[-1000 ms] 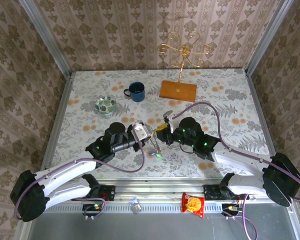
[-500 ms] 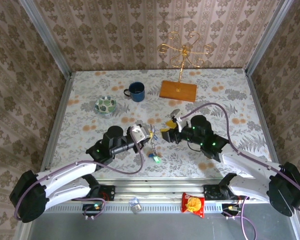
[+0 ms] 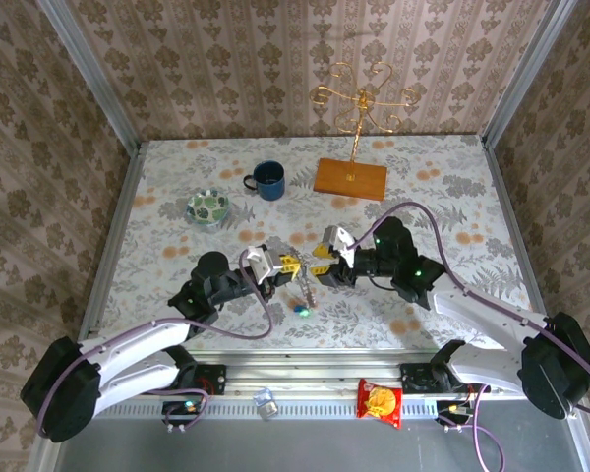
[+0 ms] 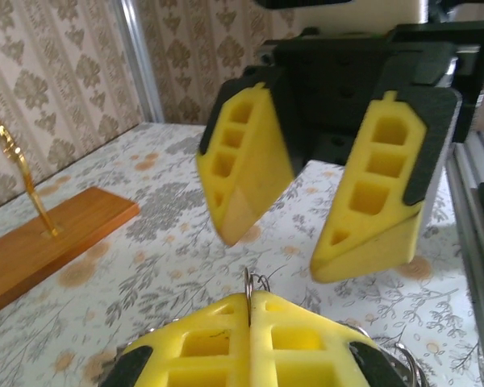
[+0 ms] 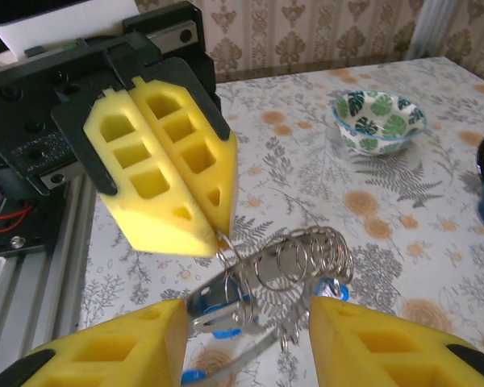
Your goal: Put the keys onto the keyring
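The keyring is a chain of silvery wire rings hanging in the air over the table. My left gripper is shut on one thin ring of it, and its yellow fingers come in from the upper left in the right wrist view. Flat metal keys with blue tags dangle from the keyring. My right gripper is open, one finger on either side of the bunch, touching nothing. From above, the left gripper and right gripper face each other, with the keys hanging below them.
A blue mug and a green-patterned dish stand at the back left. A wooden base with a gold wire stand is at the back centre. A red snack packet lies on the near rail.
The right gripper drew back to the right, then came in again towards the keyring, its jaws wider than a second ago. The left arm shifted while staying shut on the ring.
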Robot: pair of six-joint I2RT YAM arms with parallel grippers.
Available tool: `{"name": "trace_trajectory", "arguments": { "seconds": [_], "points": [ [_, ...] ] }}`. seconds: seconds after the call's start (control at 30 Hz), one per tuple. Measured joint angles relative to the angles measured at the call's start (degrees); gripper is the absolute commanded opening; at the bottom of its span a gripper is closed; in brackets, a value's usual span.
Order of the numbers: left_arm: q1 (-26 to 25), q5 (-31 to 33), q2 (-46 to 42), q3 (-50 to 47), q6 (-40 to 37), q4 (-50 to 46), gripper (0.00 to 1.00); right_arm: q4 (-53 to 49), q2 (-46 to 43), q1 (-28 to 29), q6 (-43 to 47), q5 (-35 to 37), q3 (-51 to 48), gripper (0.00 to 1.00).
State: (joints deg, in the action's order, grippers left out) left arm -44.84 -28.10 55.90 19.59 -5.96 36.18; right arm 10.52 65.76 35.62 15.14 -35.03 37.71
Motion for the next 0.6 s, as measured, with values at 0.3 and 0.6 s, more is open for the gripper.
{"name": "trace_trajectory", "arguments": {
  "seconds": [0.3,0.6],
  "points": [
    [0.3,-4.1,1.3,-0.1,0.0,3.4,0.00,-0.1,1.7,0.0,1.4,-3.3,0.8,0.28],
    [0.8,-5.1,1.8,-0.1,0.0,4.7,0.00,-0.5,2.6,0.1,2.1,-5.6,2.1,0.00]
  ]
}}
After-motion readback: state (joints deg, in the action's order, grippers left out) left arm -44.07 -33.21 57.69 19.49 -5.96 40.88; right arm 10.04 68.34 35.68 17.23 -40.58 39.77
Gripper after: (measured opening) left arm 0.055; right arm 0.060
